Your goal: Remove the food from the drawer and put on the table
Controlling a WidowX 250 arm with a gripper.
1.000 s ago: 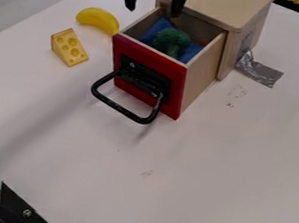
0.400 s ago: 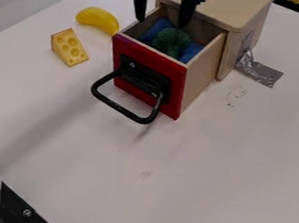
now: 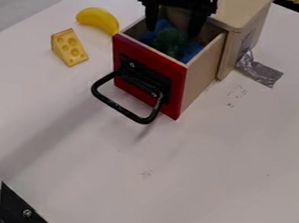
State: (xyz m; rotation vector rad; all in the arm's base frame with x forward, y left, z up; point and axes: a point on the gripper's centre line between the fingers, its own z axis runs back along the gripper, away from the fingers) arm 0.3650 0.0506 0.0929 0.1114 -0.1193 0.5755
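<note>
The black gripper [image 3: 171, 31] hangs over the drawer's opening from the top edge, open, one finger on each side of the green broccoli. That toy broccoli [image 3: 169, 41] lies inside the pulled-out drawer [image 3: 147, 73], on something blue [image 3: 191, 50]. The drawer has a red front and a black handle. Whether the fingertips touch the broccoli I cannot tell. On the white table [image 3: 194, 163], left of the drawer, are a yellow banana [image 3: 98, 19] and a cheese wedge [image 3: 68, 47].
Behind the drawer stands its wooden cabinet [image 3: 245, 10], held by silver tape [image 3: 259, 71] at the right. The black handle [image 3: 125, 110] sticks out toward the front. A black bracket [image 3: 24, 210] with a cable is at the lower left corner.
The gripper has come down and to the right, from above the drawer's back left to around the broccoli. Drawer, banana and cheese have stayed where they were.
</note>
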